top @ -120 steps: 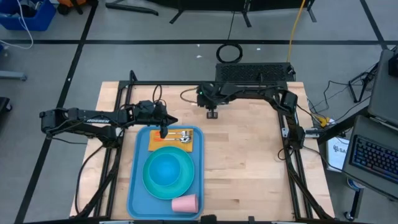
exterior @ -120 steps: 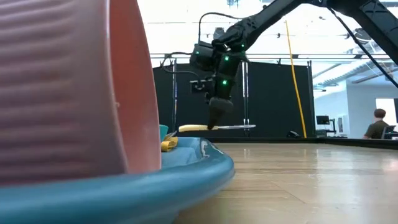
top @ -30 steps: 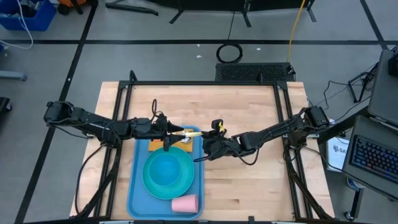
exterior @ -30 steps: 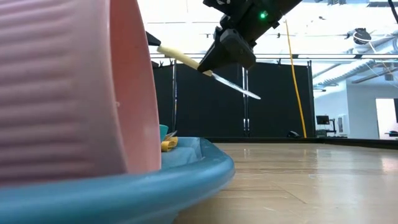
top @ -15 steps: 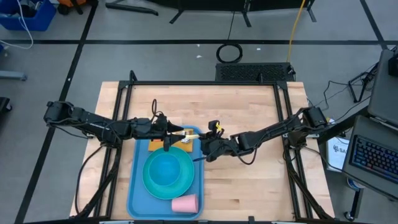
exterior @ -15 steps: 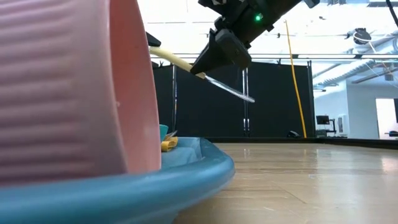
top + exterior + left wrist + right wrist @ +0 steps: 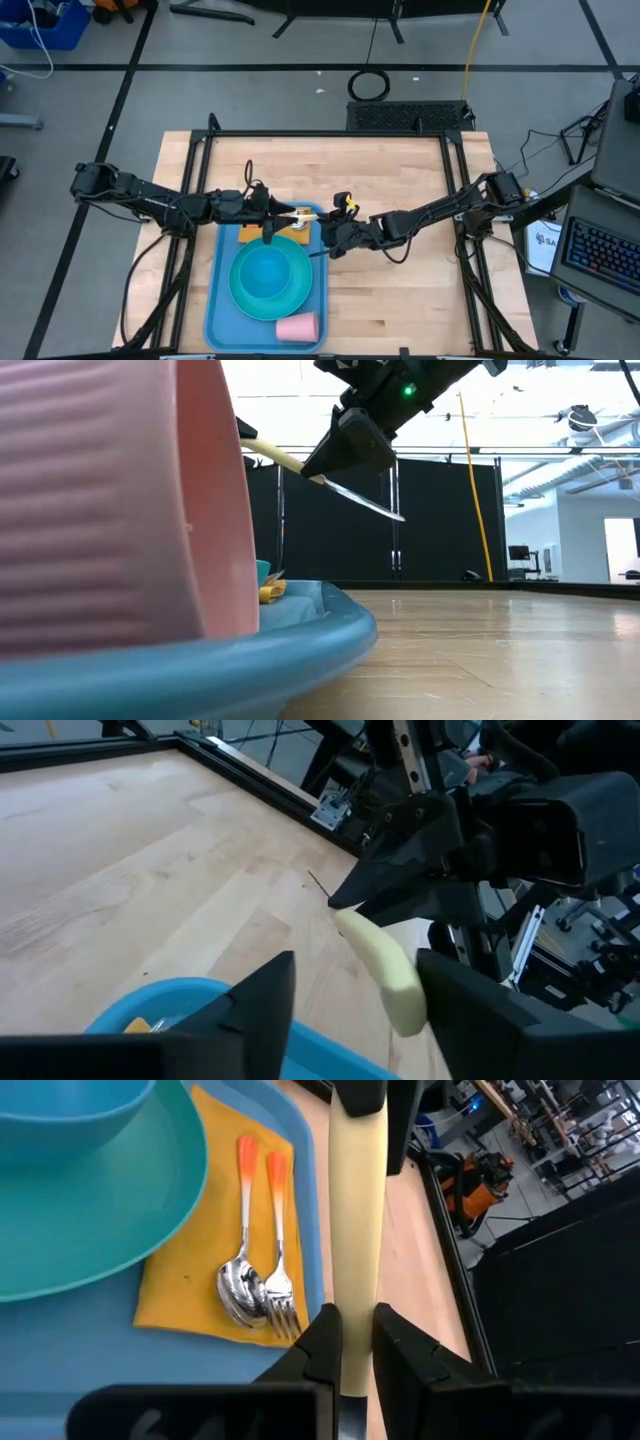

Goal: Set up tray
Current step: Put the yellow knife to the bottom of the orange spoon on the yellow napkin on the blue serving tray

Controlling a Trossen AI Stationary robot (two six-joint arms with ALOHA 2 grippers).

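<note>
tray (image 7: 222, 300): large light-blue rectangle, rounded corners, raised rim
pose: flat on table
place: near edge, on the left arm's side, below both arms' jaws

Pink cup (image 7: 110, 510): we see only part, cut by the low view's edge.
Knife (image 7: 356, 1210) blade: in plain view, sticking out from the right gripper (image 7: 355, 1345).

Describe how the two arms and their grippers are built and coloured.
Both arms are slim, dark, jointed links. The left arm carries pale lettering on one link and a thin dark cable loop near its wrist. The right arm has a yellow patch near its wrist and a green light. The left gripper and right gripper have blocky, angular dark fingers.
</note>
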